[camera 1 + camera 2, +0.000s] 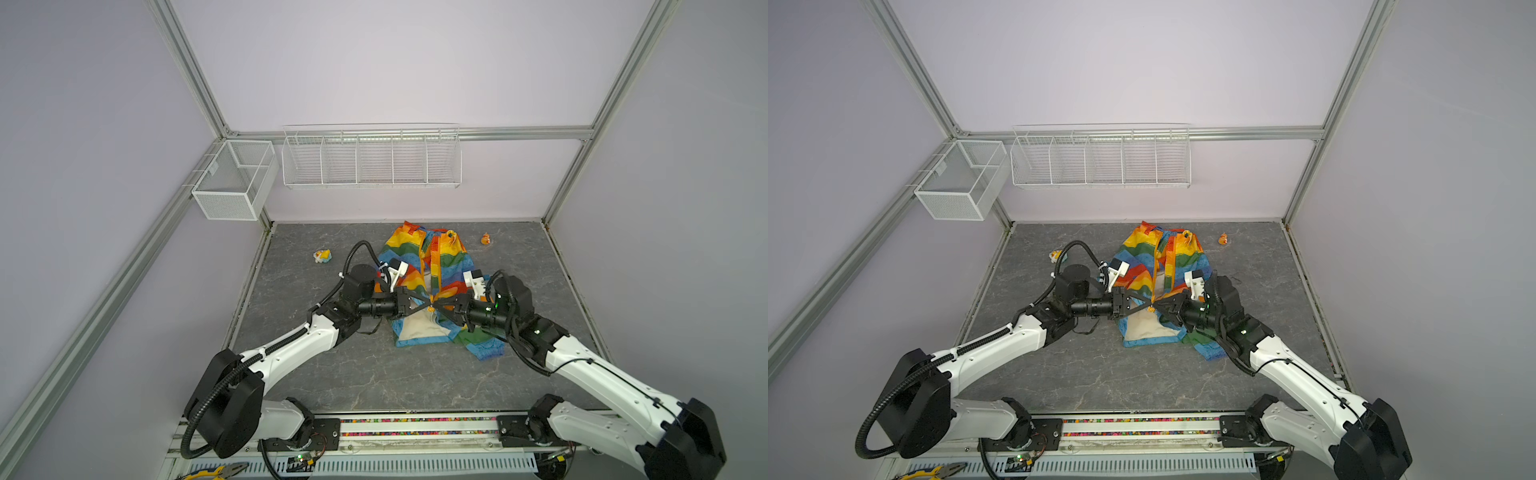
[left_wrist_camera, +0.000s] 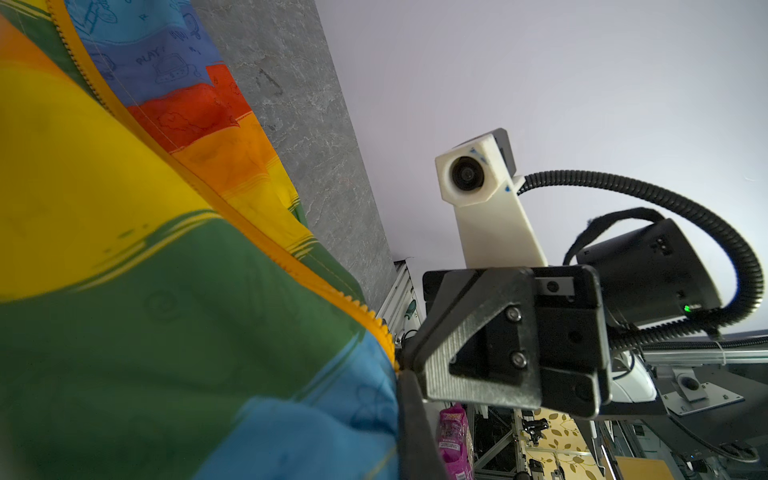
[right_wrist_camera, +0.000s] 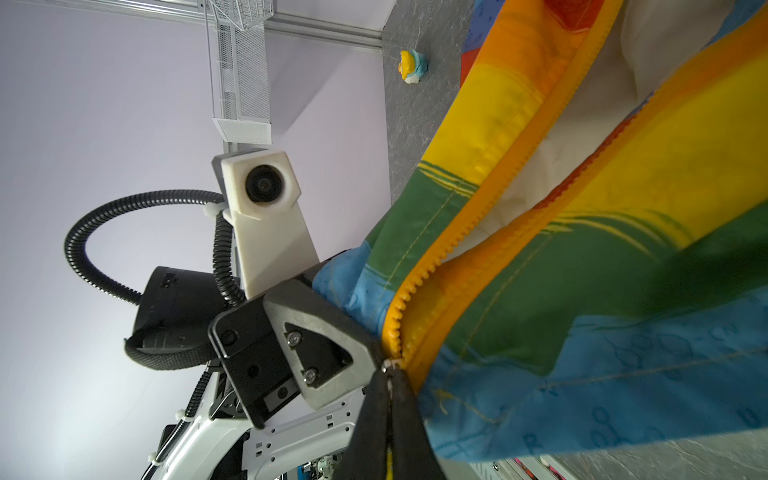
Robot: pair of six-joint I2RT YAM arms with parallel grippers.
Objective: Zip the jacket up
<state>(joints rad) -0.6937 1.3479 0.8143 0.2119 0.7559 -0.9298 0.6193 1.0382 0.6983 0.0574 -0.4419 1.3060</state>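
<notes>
The jacket looks light, limp and slippery; left gripper and right gripper sensibly pinch its zipper at the near end.

It was a robotics lab cell: a grey stone-patterned tabletop boxed in by aluminium framing and plain lilac panels. A wire rack hung at twelve o'clock, a mesh basket at ten — and at six ran the arms' mounting rail, pliers beside it.
</notes>
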